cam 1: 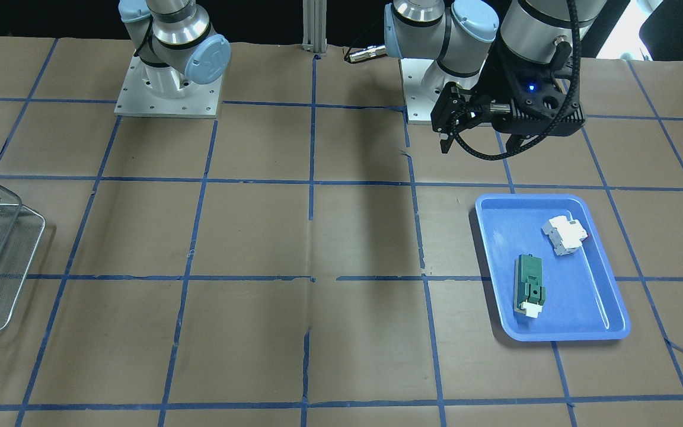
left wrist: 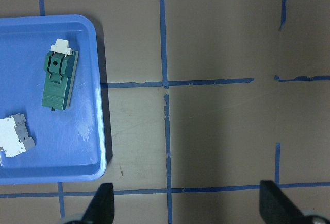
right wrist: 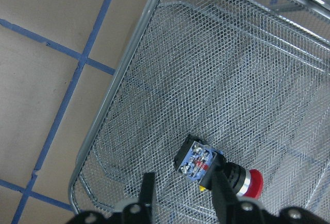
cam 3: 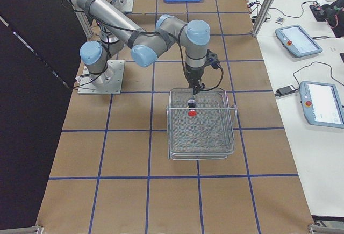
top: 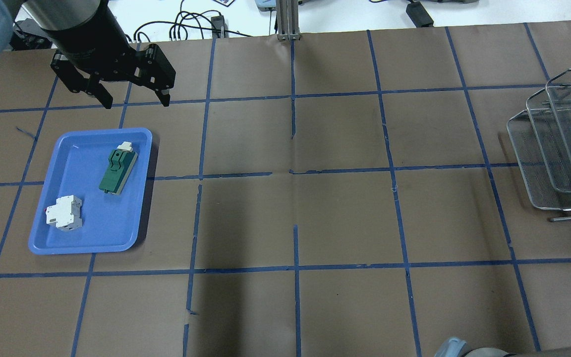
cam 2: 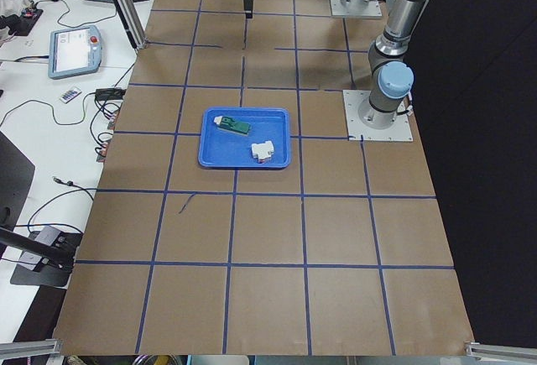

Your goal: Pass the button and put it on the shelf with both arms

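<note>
The red-capped button lies on its side on the mesh floor of the silver wire shelf, at the table's right end. It also shows in the exterior right view, inside the shelf. My right gripper hangs just above the button with its fingers apart and nothing between them. My left gripper is wide open and empty, raised past the far edge of the blue tray.
The blue tray holds a green rectangular block and a white breaker-like block. The shelf has tiered levels at the right edge of the overhead view. Brown paper with blue tape lines covers the table.
</note>
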Robot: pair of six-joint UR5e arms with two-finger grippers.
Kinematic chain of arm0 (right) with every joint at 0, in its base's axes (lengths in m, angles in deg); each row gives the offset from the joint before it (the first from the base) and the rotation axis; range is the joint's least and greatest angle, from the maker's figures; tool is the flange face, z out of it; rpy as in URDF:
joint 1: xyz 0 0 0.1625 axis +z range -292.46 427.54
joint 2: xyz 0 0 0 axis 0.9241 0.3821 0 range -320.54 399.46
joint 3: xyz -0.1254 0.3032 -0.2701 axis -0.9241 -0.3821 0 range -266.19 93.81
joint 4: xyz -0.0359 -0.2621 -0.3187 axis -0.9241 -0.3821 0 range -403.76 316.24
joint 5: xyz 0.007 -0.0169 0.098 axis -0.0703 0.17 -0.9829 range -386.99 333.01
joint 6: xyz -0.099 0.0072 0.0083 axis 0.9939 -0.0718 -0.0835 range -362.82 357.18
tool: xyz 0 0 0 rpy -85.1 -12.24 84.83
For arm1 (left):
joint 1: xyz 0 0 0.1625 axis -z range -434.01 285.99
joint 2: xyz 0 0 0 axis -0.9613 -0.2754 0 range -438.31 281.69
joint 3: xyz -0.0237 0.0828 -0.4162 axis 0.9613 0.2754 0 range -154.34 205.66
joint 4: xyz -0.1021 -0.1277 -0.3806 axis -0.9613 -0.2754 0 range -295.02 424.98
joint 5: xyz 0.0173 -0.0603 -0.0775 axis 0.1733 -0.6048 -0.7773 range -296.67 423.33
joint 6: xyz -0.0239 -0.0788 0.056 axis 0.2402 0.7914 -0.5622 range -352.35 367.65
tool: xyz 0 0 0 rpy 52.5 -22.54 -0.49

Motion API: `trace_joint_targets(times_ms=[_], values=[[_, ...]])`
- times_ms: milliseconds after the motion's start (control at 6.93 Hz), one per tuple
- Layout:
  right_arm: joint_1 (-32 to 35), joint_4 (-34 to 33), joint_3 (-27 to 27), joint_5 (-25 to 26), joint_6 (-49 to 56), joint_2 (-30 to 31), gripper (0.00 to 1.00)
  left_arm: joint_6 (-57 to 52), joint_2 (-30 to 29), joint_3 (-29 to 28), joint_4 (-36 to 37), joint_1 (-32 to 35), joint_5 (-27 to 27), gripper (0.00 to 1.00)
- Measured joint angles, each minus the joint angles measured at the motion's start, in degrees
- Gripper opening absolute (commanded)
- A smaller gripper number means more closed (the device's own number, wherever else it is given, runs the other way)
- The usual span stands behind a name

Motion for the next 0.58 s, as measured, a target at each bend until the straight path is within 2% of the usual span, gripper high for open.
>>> trace_joint_targets(times_ms=[288,433,577], values=[[0.0,1.0,-0.5,0.0,-0.4,0.5,0.63,0.1,0.0,0.0,0.0,0.0,0.0,1.0],[0.2,3.6,-1.0,0.0,-1.7,1.9,0.85,0.1,0.0,0.0,0.0,0.0,0.0,1.0],[1.0,8.3,-2.0,-0.1,-4.1,4.0,1.0,0.1,0.0,0.0,0.0,0.0,0.1,1.0]])
